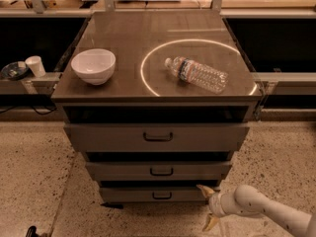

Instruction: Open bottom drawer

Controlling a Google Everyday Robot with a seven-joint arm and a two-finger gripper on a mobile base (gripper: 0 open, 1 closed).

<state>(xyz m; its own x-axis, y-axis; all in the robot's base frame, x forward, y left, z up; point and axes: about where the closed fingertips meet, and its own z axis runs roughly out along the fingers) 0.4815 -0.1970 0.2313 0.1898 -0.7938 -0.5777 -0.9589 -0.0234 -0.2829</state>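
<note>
The bottom drawer is the narrowest grey front at the foot of the cabinet, with a small dark bar handle at its centre. It stands about flush under the middle drawer and top drawer. My gripper is low at the drawer's right end, on a white arm coming in from the lower right. Its two pale fingers are spread, one fingertip near the drawer's right corner, the other lower over the floor. It holds nothing and is well right of the handle.
On the cabinet top lie a white bowl at the left and a clear plastic water bottle on its side inside a lit ring. A paper cup stands on a ledge at the left. Speckled floor surrounds the cabinet.
</note>
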